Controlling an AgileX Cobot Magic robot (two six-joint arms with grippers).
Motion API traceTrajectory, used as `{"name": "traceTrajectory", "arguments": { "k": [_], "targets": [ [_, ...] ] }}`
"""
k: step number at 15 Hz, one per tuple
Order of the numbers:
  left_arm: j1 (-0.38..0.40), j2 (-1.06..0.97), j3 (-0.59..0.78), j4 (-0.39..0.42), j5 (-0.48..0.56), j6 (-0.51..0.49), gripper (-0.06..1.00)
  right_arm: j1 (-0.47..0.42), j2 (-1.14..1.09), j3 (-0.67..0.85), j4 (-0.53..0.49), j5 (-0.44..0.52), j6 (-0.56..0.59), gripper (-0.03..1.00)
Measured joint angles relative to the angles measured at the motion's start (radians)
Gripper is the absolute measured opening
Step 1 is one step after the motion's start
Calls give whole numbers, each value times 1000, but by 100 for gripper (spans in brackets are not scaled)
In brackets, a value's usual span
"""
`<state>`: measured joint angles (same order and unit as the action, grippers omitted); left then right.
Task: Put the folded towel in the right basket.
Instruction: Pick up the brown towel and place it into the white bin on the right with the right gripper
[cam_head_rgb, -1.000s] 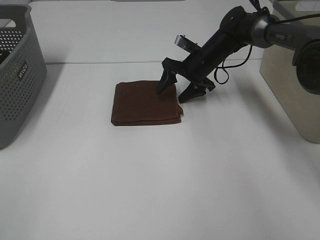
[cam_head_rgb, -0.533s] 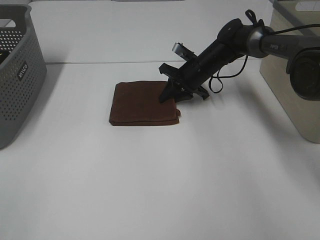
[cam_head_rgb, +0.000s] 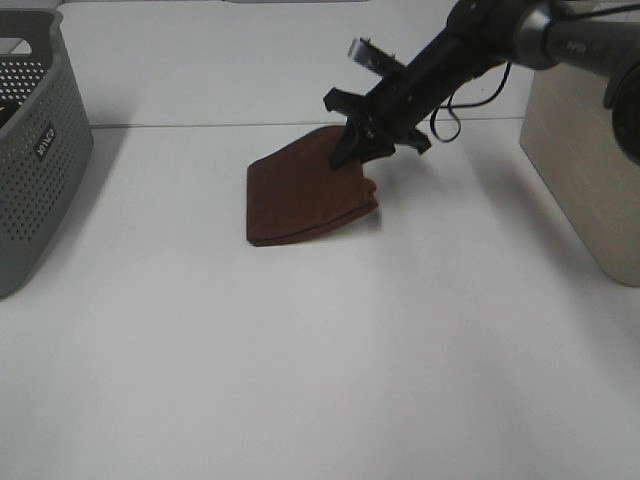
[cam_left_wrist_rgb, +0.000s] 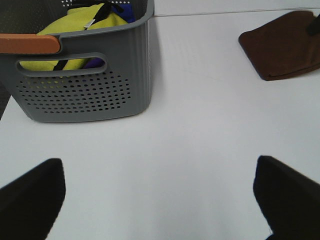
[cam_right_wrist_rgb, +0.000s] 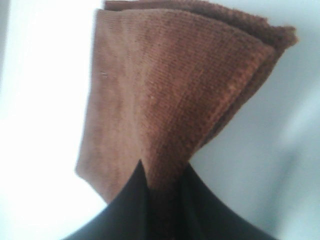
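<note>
Toward the back of the white table (cam_head_rgb: 300, 360), right of centre, the right gripper (cam_head_rgb: 358, 150) pinches the far corner of the folded brown towel (cam_head_rgb: 305, 195). Its dark fingers are pressed together on the cloth, and that corner is held up off the surface. The towel hangs tilted from the grip, sloping down toward the camera, and its near edge appears to lie on the table. The right wrist view shows this up close: the two black fingers (cam_right_wrist_rgb: 131, 202) meet on the layered fabric, and the folded edges of the towel (cam_right_wrist_rgb: 175, 85) fan out from the pinch over the pale tabletop.

The beige basket (cam_head_rgb: 580, 170) stands at the right edge of the high view, well apart from the towel and from the gripper. A black cable (cam_head_rgb: 452, 122) loops beneath the right arm, between the gripper and that basket.

At the left edge stands a grey perforated basket (cam_head_rgb: 40, 150). The left wrist view shows it holding a yellow cloth (cam_left_wrist_rgb: 75, 22) and something blue (cam_left_wrist_rgb: 127, 9), with an orange-brown strip (cam_left_wrist_rgb: 30, 43) at its rim. The left gripper (cam_left_wrist_rgb: 157, 161) hangs above bare table near this basket with its fingers spread wide — it holds nothing. The towel shows in the far corner of that same view.
</note>
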<state>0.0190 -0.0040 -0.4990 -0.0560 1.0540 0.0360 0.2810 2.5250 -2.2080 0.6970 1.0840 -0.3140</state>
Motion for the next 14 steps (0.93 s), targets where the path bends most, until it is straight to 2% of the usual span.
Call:
{"name": "traceTrajectory", "arguments": {
  "k": [2,5,7,10,14],
  "targets": [
    [0,0,0,0,0,0,97,0,-90,0,-68,3,0,10],
    [0,0,0,0,0,0,97,-16,-290,0,-237,18,46,10],
    [0,0,0,0,0,0,97,-45,-364,0,-286,36,64,10],
    [0,0,0,0,0,0,97,-168,-488,0,-310,79,74,10],
    [0,0,0,0,0,0,97,-395,-545,0,-321,131,91,10]
  ]
}}
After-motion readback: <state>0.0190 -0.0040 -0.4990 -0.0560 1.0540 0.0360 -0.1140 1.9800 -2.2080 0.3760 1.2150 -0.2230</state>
